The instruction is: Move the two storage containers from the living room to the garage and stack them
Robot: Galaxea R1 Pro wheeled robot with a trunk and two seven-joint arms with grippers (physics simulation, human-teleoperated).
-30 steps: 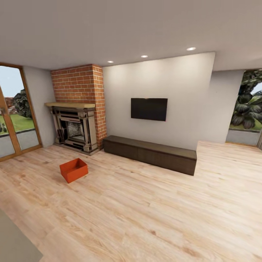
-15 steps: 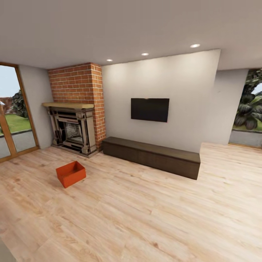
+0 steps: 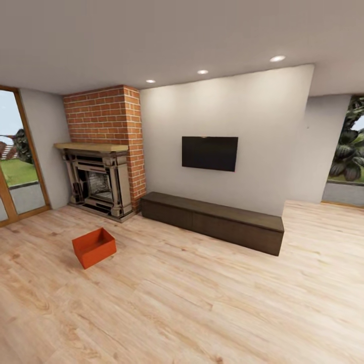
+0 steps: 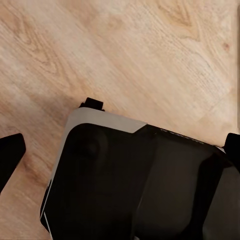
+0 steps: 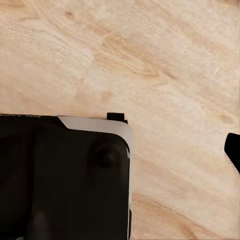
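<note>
My left fingers [image 4: 10, 155] showed as two dark tips at opposite edges of the left wrist view, spread wide with nothing between them; they hung over my own black base [image 4: 135, 185] and the plank floor [image 4: 150, 50]. Of my right fingers [image 5: 232, 150] I saw one dark tip at the edge of the right wrist view, so I could not tell how far apart they stood, though no bin was near them. Further out, in the head view, one orange-red bin [image 3: 94, 247] sat on the planks near the fireplace [image 3: 96, 184], well apart from me and left of the long low cabinet [image 3: 212, 221]. I judged the task barely begun: I was in the living room, nothing was lifted, and both carries and the garage stack remained.
</note>
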